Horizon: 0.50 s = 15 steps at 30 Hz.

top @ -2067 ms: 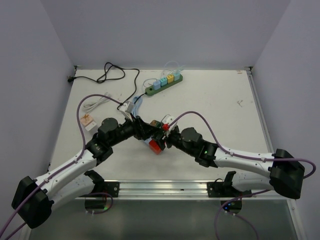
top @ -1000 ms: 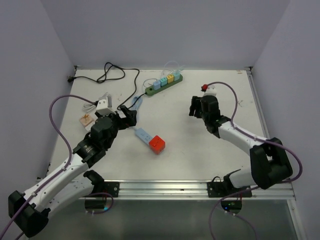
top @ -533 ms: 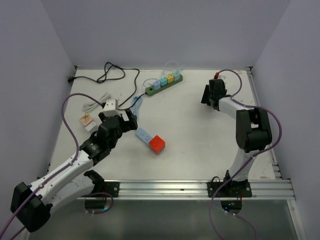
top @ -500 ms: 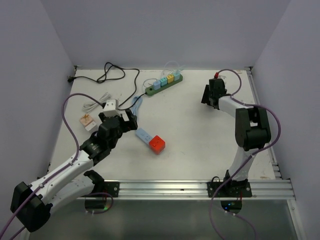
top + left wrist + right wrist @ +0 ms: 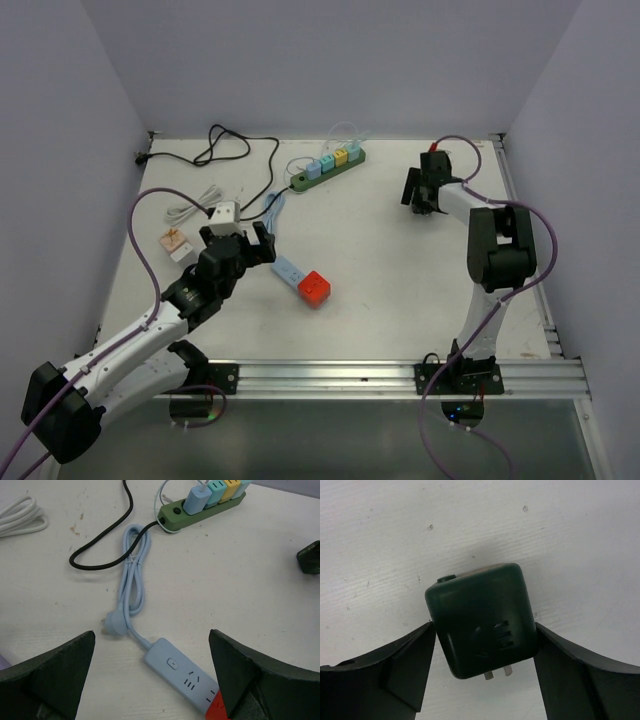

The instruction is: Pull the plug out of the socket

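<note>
Now: right hand opening around dark green plastic cube plug [image 5: 480, 612], prongs bare, well apart from long dark green power strip [image 5: 325, 172] | left hand [image 5: 151, 635] gaping, empty | risk: plug slipping from smooth-sided pinch.

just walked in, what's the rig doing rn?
Right gripper is out at the far right of the table, opened around a dark green cube plug, prongs exposed. Left gripper hangs open over the light blue strip and its cord. The green power strip at the back has four coloured plugs seated.
</note>
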### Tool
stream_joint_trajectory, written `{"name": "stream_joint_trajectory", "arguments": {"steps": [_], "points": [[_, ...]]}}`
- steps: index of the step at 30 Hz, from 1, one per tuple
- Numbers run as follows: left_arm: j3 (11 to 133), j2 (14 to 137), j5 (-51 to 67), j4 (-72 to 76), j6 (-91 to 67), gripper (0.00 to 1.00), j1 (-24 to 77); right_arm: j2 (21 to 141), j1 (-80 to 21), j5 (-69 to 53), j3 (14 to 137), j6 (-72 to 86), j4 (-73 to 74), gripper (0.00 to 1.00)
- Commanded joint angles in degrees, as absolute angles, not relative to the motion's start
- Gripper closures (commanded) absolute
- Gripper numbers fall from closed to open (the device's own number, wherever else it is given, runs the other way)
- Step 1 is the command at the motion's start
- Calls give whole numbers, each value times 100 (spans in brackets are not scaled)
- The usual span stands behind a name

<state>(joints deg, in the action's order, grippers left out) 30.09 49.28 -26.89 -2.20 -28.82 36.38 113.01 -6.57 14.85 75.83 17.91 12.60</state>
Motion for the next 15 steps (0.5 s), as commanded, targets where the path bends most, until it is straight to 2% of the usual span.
{"name": "stream_joint_trajectory", "arguments": {"steps": [1,2,5,11,15], "points": [[2971,4948,-2637,149,-2733,0,3604,11206,-589,1275,7603,1810,1257,17],[2971,4957,-2637,149,-2733,1,3604,11163,-563,1283,7603,1819,1300,12],[2971,4957,-2628,149,-2725,0,3604,11022,-545,1239,7594,1854,1371,7],[2971,4975,-2637,202,-2681,0,3612,10180,-554,1108,7471,1881,1574,1],[2988,5045,-2558,395,-2654,0,3604,9013,-676,344,6734,1846,1082,1]]}}
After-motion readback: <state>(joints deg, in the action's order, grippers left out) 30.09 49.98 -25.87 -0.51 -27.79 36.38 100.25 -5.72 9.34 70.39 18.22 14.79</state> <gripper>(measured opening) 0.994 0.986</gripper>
